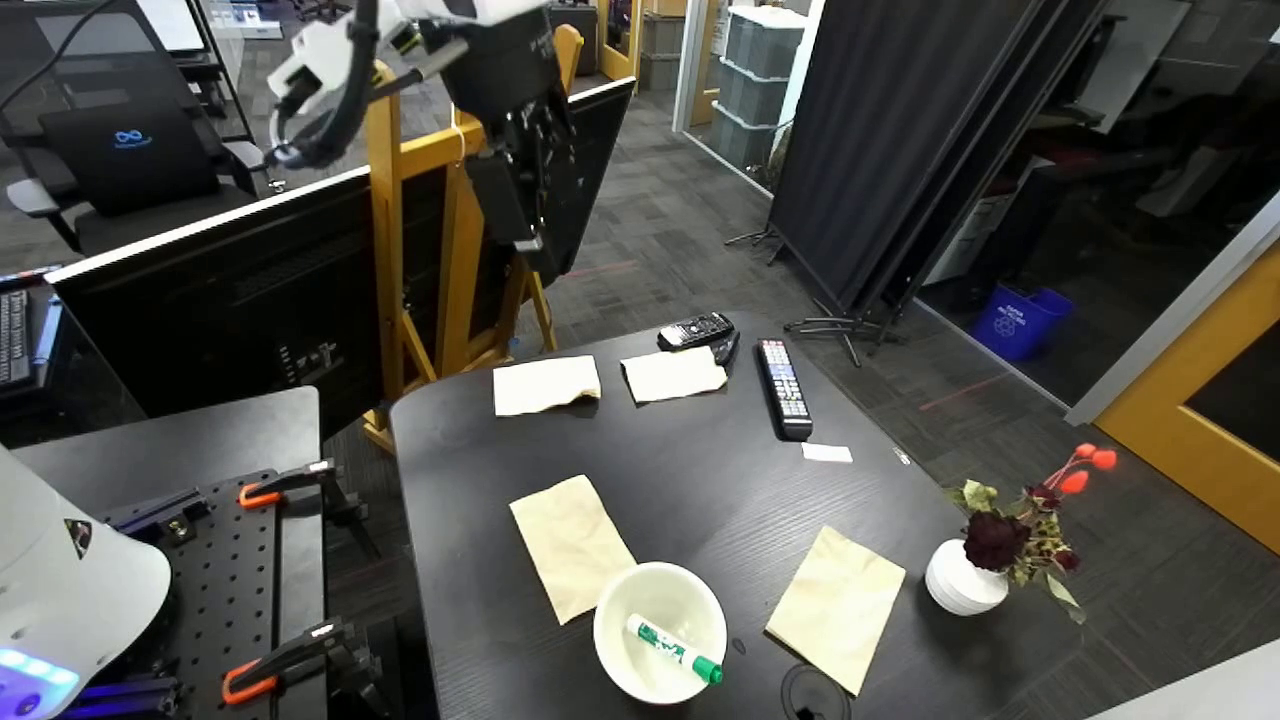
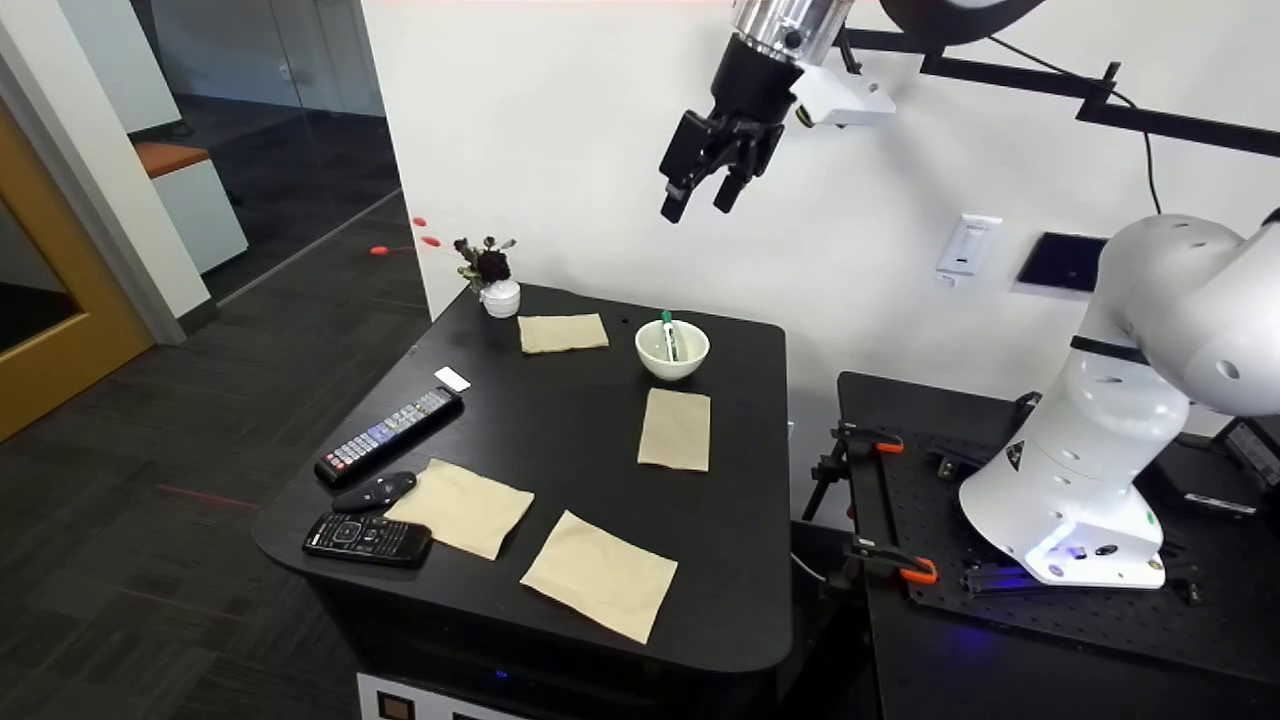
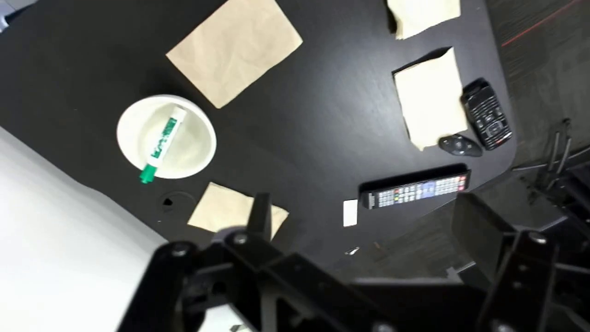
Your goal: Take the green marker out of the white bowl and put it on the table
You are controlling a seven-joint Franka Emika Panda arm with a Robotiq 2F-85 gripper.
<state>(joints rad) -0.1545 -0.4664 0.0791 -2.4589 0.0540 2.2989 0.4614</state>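
The green marker has a white body with green lettering and a green cap. It leans inside the white bowl, its cap end over the rim; it also shows in an exterior view and in the wrist view. The bowl stands upright on the dark table, near the wall; it also shows in an exterior view and the wrist view. My gripper is open and empty, high above the table. In the wrist view its fingers are wide apart, with the bowl off to the left.
Several tan paper sheets lie on the table, one beside the bowl. A long black remote, a smaller remote, a small black controller and a white card lie there too. A white vase with flowers stands near an edge.
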